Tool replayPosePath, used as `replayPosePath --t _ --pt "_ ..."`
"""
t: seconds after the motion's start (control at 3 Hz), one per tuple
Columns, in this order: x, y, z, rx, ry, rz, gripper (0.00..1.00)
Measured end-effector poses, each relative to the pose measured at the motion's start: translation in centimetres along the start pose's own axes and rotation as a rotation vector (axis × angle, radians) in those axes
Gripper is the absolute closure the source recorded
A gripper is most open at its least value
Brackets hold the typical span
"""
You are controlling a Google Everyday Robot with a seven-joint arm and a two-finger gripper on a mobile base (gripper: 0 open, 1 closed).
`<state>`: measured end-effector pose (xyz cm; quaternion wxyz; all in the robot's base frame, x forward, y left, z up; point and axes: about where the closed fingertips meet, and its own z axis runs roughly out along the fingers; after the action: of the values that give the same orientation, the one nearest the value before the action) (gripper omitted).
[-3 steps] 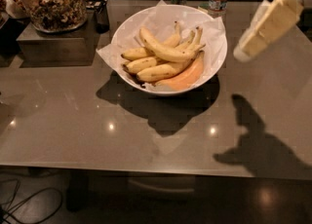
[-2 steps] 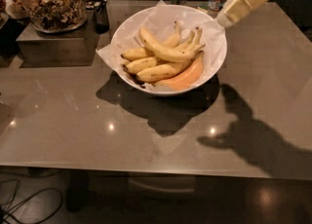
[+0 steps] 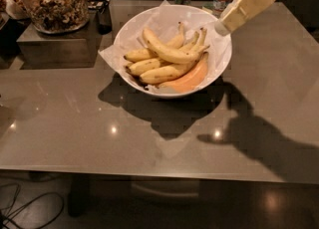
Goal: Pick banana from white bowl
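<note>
My gripper (image 3: 223, 26) hangs over the far right rim of the white bowl (image 3: 215, 76). It's open. The banana (image 3: 167, 51) lies on top of the pile in the bowl, left of the gripper.

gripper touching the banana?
Apart. Camera view shows the gripper at the right rim of the white bowl, paper lining visible between it and the banana.
</note>
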<state>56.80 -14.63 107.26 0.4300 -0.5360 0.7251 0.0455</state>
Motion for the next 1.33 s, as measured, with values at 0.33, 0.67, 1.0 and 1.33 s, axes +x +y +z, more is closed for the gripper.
replayPosePath --t 0.33,0.67,1.0,1.33 --pt "1.4 0.4 3.4 -0.036 0.032 0.051 0.0" --pt "1.9 0.9 6.2 -0.073 0.029 0.084 0.0" --pt "2.2 2.2 10.5 -0.156 0.034 0.102 0.0" --pt "2.1 2.5 10.9 -0.163 0.029 0.105 0.0"
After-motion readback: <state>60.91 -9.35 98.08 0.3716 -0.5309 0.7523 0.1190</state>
